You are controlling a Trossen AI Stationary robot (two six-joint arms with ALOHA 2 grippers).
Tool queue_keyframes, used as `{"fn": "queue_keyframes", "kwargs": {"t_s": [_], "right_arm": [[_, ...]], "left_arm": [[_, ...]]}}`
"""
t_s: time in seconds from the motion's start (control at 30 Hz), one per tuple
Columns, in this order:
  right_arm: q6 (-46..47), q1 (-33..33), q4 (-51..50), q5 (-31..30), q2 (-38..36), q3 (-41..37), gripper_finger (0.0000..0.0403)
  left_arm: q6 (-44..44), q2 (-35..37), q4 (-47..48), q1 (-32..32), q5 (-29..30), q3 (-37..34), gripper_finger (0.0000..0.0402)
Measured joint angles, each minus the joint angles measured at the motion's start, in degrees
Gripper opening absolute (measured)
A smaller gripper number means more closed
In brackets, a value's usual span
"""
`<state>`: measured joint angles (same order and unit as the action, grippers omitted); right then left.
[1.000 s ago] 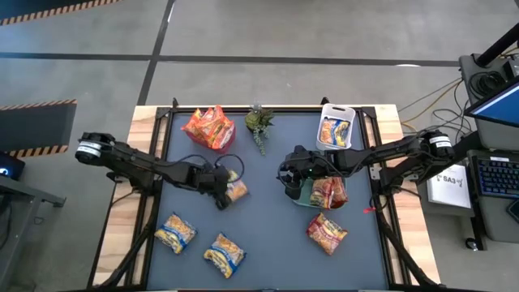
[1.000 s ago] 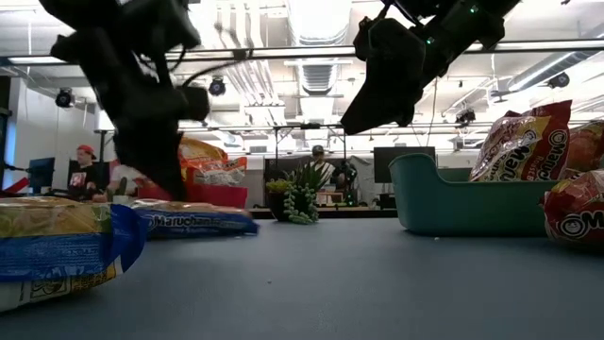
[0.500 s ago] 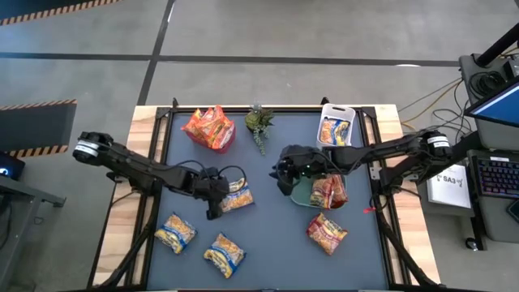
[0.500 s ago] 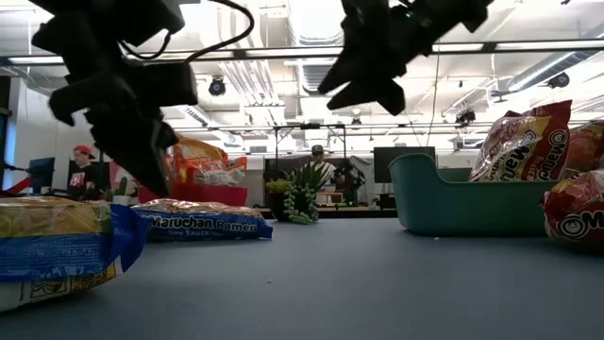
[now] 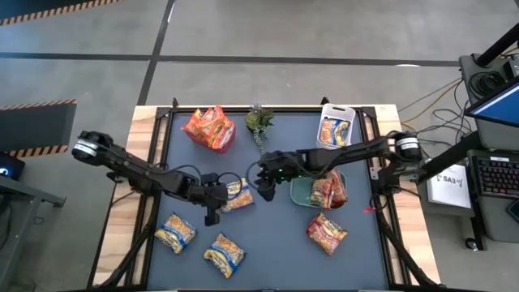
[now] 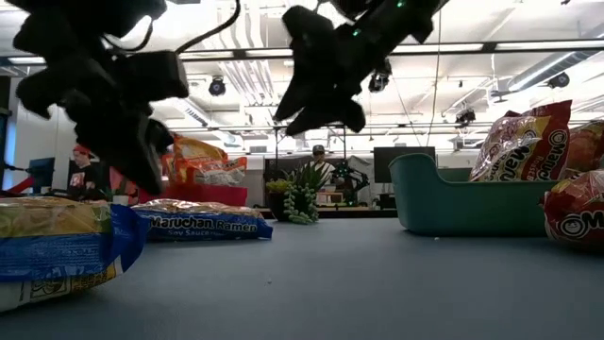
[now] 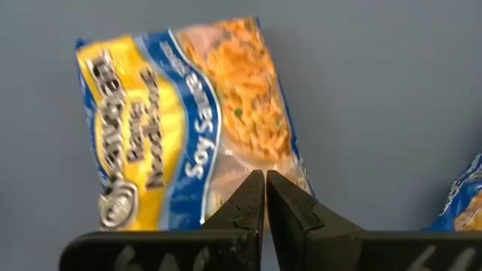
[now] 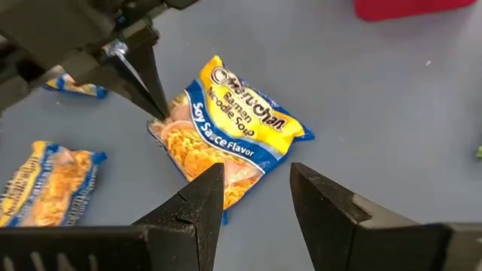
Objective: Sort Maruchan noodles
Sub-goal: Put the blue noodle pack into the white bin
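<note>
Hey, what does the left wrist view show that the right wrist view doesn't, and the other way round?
Only the left wrist view: the left gripper from behind, jaws shut, over the packet's edge. Only the right wrist view: the right gripper, jaws open, above the packet, another yellow-and-blue packet, and a red bin's edge. Both share the soy sauce packet lying flat on the mat, and the left gripper's tips next to it.

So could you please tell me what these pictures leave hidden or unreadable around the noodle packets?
- High view: the yellow-and-blue packet is partly covered by the left claw.
- High view: the teal bin hides the lower parts of the red packets inside it.
- Low view: the nearest packet is cut off by the picture's edge.
</note>
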<state>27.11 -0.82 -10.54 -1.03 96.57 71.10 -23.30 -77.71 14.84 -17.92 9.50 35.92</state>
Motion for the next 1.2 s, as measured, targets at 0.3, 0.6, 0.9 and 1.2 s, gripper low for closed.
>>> {"fn": "queue_keyframes", "kwargs": {"t_s": [0.3,0.6,0.9,1.2], "right_arm": [[2.42,0.1,-0.25,1.33,7.77,4.59,0.0148],[5.22,0.24,0.36,4.65,12.71,7.39,0.0205],[6.38,1.73,0.45,5.95,16.09,10.27,0.0263],[5.7,4.01,-0.95,6.18,14.39,11.05,0.0274]], "left_arm": [[-4.43,0.11,-12.86,-0.52,0.02,-8.06,0.0],[-8.32,0.2,-14.69,-0.93,-0.02,-11.66,0.0],[-8.03,0.09,-16.03,-1.11,-0.02,-12.55,0.0],[-8.14,0.02,-16.58,-1.11,0.07,-12.79,0.0]]}}
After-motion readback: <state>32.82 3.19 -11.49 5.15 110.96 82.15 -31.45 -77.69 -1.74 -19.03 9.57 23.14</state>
